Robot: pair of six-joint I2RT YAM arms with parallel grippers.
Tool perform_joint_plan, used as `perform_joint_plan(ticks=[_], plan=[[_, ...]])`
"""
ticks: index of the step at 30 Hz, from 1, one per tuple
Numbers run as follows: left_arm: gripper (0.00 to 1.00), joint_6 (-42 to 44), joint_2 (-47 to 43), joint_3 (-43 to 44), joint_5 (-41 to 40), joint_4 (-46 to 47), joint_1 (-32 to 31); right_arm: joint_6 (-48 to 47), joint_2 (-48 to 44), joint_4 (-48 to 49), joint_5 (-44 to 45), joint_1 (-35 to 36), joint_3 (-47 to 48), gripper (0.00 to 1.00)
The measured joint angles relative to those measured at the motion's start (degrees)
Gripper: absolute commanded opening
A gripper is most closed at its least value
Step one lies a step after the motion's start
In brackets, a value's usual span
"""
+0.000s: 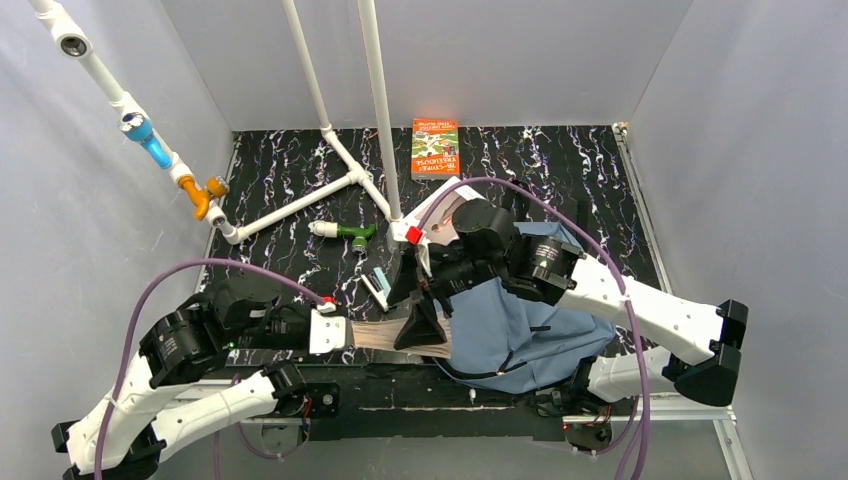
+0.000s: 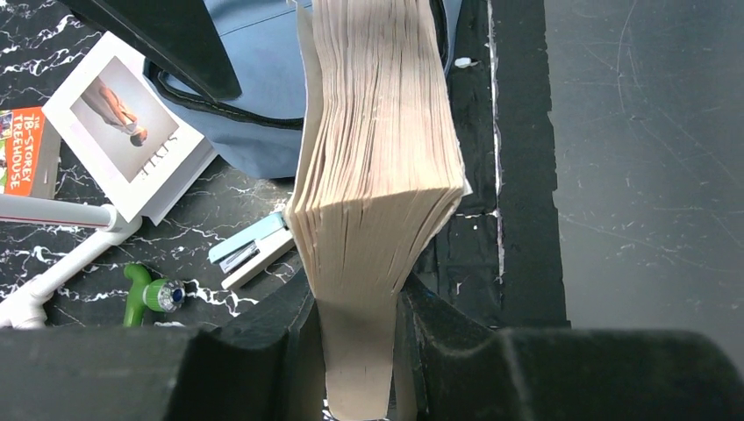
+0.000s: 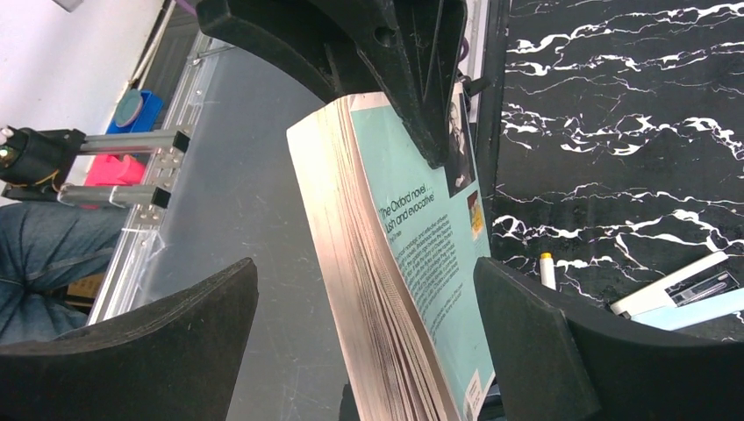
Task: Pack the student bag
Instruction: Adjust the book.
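The slate-blue student bag (image 1: pixel 510 320) lies at the near middle of the table, partly under my right arm; it also shows in the left wrist view (image 2: pixel 254 96). My left gripper (image 1: pixel 345 333) is shut on a thick paperback (image 1: pixel 380 337) with tan pages (image 2: pixel 377 158) and a teal cover (image 3: pixel 421 263), holding it on edge just left of the bag. My right gripper (image 3: pixel 364 263) is open, one finger on each side of the paperback without touching it; in the top view it (image 1: pixel 412 305) hangs over the book's bag-side end. The bag's opening is hidden.
An orange book (image 1: pixel 435 148) lies at the back. A white book (image 2: pixel 132 123) lies beside the bag under my right arm. A light-blue stapler (image 2: pixel 250 250), a green-capped item (image 1: pixel 350 232) and a white pipe frame (image 1: pixel 350 180) are at centre left. The table's near edge is close.
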Motion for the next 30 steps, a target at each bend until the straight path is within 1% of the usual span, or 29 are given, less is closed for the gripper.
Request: perform_joint_plan(ticks=[6, 10, 13, 16, 17, 20, 21, 22, 23, 25, 27, 28, 29, 30], plan=[[0.00, -3.10, 2.40, 1.57, 0.02, 0.57, 0.00, -2.36, 1.49, -1.31, 6.16, 4.81, -0.31, 1.00], [0.00, -5.22, 4.48, 2.25, -0.02, 1.53, 0.00, -5.44, 1.84, -3.63, 13.68, 8.20, -2.54, 0.84], [0.00, -6.62, 5.22, 2.25, -0.13, 1.51, 0.00, -7.04, 1.03, -5.79, 19.37, 8.57, -5.79, 0.69], [0.00, -8.02, 5.29, 2.27, -0.17, 1.49, 0.00, -8.13, -0.42, -7.61, 22.69, 8.41, -8.92, 0.54], [0.00, -8.52, 5.22, 2.29, -0.22, 1.46, 0.00, -8.59, -1.01, -7.93, 23.52, 8.44, -9.84, 0.46], [0.00, -10.05, 5.22, 2.47, -0.11, 1.51, 0.00, -9.62, -2.82, -7.61, 25.18, 8.48, -11.58, 0.09], [0.00, -10.78, 5.22, 2.49, -0.07, 1.84, 0.02, -9.84, -3.65, -7.48, 25.55, 8.70, -12.09, 0.01], [0.00, -11.34, 5.29, 2.51, 0.09, 2.40, 0.04, -9.94, -4.31, -7.39, 25.86, 8.92, -12.48, 0.01], [0.07, -11.69, 5.38, 2.51, 0.22, 2.86, 0.04, -9.86, -5.01, -7.28, 26.05, 9.01, -12.90, 0.01], [0.38, -12.68, 5.51, 2.51, 0.31, 3.72, 0.00, -9.57, -6.32, -6.82, 25.94, 8.87, -13.60, 0.01], [0.54, -14.34, 5.51, 2.49, 0.31, 4.57, 0.00, -8.94, -7.45, -6.45, 24.70, 8.11, -14.19, 0.01], [0.86, -15.50, 5.42, 2.49, 0.26, 5.18, 0.00, -8.50, -7.76, -6.69, 23.67, 7.48, -14.36, 0.01], [0.97, -16.57, 5.18, 2.40, 0.31, 5.84, 0.02, -8.13, -8.04, -7.08, 21.92, 6.27, -14.56, 0.01], [0.98, -18.03, 4.74, 2.10, 0.79, 6.82, 0.07, -7.69, -8.11, -7.54, 20.11, 4.92, -14.62, 0.01]])
